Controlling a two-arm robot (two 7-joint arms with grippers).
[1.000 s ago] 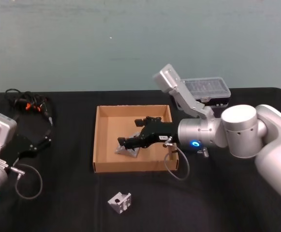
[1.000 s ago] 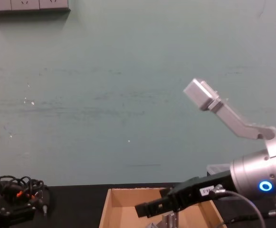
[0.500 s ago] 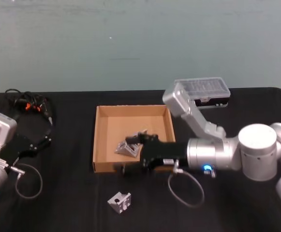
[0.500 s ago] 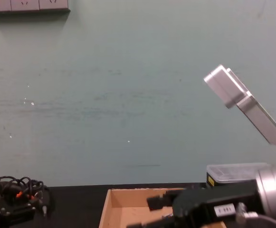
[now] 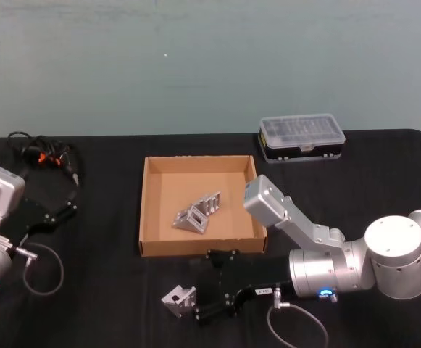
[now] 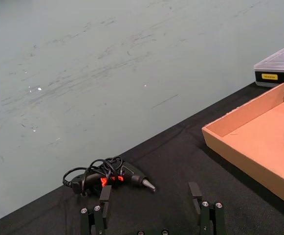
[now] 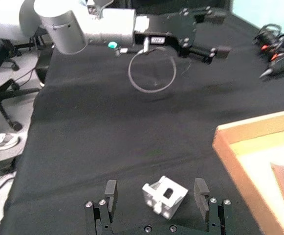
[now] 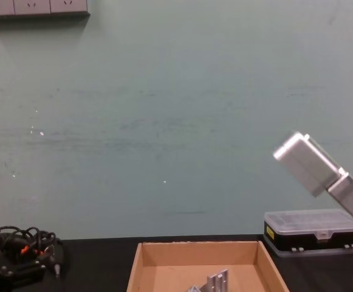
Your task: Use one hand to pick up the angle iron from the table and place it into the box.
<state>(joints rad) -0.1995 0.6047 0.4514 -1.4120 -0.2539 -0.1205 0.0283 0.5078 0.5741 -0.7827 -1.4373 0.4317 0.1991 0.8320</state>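
The right gripper (image 5: 199,302) has left the box (image 5: 146,210), where two delivered pieces (image 5: 196,214) lie; it now moves low at centre frame, fingers spread near the remaining angle iron (image 5: 179,301) on the table (image 5: 94,290); moving over and lowering to it looks next; the left gripper (image 6: 149,205), also spread, idles far left.

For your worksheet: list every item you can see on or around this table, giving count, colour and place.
box: one, tan, mid-table
angle irons in the box: two, silver, lying together
angle iron on the table: one, silver, on the robot's side of the box
case: one, black with clear lid, beyond the box, right
corded tool: one, black with orange, far left
table: one, black
left gripper: black, open, parked at left
right gripper: black, open near the angle iron on the table
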